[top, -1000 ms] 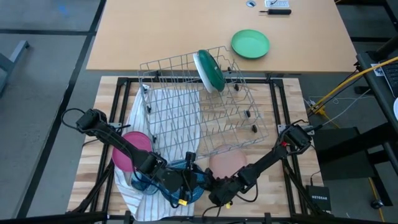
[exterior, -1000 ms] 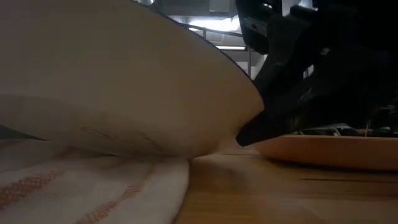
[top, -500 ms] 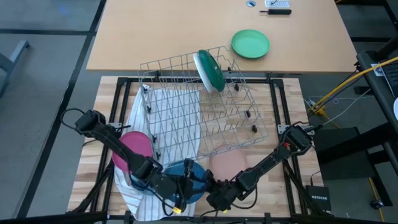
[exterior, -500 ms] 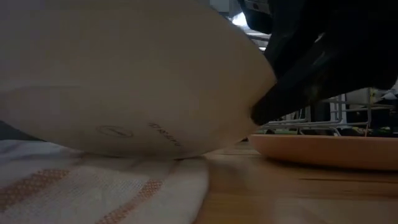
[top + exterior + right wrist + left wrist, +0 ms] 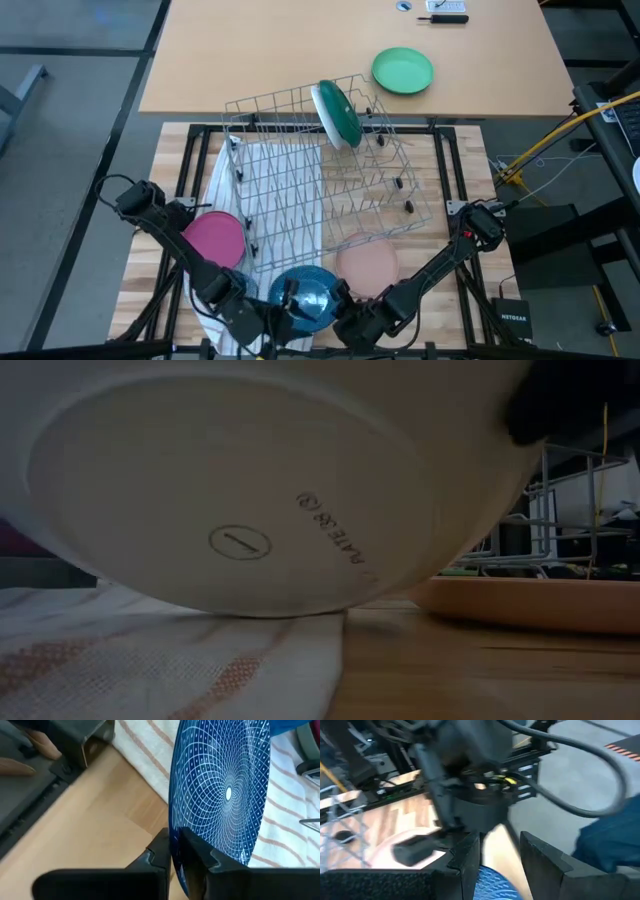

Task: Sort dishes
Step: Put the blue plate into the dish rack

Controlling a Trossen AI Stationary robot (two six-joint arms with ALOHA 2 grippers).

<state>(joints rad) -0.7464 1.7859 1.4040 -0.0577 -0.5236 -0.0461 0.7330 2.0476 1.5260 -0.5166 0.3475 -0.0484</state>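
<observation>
Early in the sort, by the look of it: only one dish, the white plate with dark green back (image 5: 338, 112), standing on edge in the far part of the wire rack (image 5: 300, 180). Still outside the rack: the magenta plate (image 5: 212, 240) flat on the striped towel (image 5: 262, 165) at near left, the pale pink plate (image 5: 366, 265) flat on the table (image 5: 455, 265) at the rack's near right corner, and the speckled blue plate (image 5: 225, 790) lifted at the near edge, between both arms. Right gripper (image 5: 174, 851) pinching the blue plate's rim, jaws pressed on either face. Left gripper (image 5: 497, 852) above and clear of the same plate, jaws part open and empty. Likely a lift toward the rack. Vivid green plate (image 5: 402, 71) well apart on the far table, not part of the sort.

Writing: on the blue plate's pale underside (image 5: 240, 510), a circled line mark and a printed string, partly legible, seemingly "PLATE" with digits; no brand readable.
</observation>
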